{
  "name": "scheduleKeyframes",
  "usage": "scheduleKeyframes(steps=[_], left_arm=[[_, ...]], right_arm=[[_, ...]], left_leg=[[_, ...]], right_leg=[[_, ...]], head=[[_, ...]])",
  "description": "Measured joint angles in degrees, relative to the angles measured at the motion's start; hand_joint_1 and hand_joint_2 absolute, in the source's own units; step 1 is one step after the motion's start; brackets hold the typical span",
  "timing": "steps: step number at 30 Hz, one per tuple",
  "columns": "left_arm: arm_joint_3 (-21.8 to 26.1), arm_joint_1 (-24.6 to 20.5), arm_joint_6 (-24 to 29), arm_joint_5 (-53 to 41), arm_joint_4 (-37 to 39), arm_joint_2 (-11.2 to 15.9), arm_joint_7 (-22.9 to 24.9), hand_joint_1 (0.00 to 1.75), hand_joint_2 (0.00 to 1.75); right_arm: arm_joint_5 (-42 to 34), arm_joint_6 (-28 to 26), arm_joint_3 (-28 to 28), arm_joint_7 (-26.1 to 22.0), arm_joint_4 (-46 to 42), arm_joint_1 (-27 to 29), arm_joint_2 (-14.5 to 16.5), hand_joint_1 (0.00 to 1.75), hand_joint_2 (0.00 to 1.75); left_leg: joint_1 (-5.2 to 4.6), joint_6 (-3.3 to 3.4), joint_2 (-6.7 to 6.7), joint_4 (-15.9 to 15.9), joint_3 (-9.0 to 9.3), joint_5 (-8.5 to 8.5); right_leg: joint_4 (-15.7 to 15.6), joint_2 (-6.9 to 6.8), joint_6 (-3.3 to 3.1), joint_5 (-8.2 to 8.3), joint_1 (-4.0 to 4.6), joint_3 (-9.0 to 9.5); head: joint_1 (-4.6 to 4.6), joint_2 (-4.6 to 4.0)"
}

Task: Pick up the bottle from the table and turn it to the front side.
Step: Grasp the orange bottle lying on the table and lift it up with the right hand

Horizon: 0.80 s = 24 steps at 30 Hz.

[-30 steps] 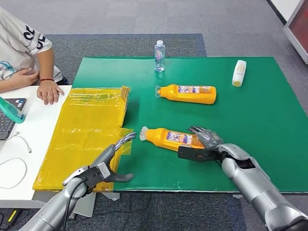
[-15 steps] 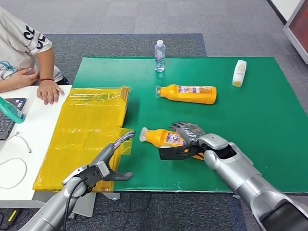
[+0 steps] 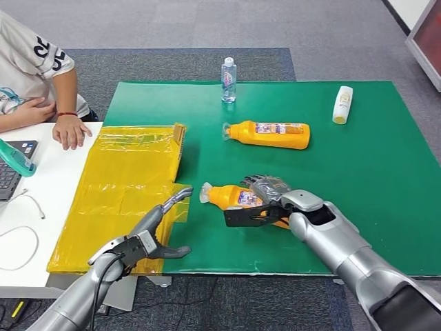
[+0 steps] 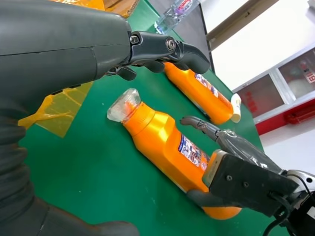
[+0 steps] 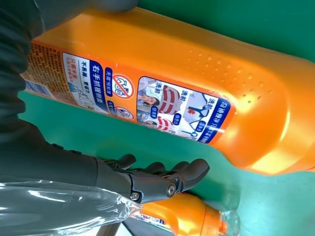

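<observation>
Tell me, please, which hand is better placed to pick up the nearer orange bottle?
The right hand: its fingers already straddle the nearer orange bottle. The left hand hovers open beside the yellow bags, apart from it.

Two orange bottles (image 3: 229,197) (image 3: 270,134) with clear caps and blue-and-white labels on a green mat (image 3: 364,172); yellow plastic bags (image 3: 125,186); a silver right arm (image 3: 353,255) with a dark grey hand (image 3: 262,200)
</observation>
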Motion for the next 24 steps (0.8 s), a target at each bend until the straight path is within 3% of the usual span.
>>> scheduleKeyframes(steps=[24], left_arm=[[1.03,-0.68,-0.8,-1.12,0.13,-0.67,0.0,0.0,1.75]], right_arm=[[-1.58,4.21,2.43,1.94,6.09,-2.68,-1.44,0.0,1.75]], left_leg=[[0.0,0.0,0.0,0.0,0.0,0.0]], right_leg=[[-0.01,0.0,0.0,0.01,-0.01,-0.02]], head=[[0.01,0.0]])
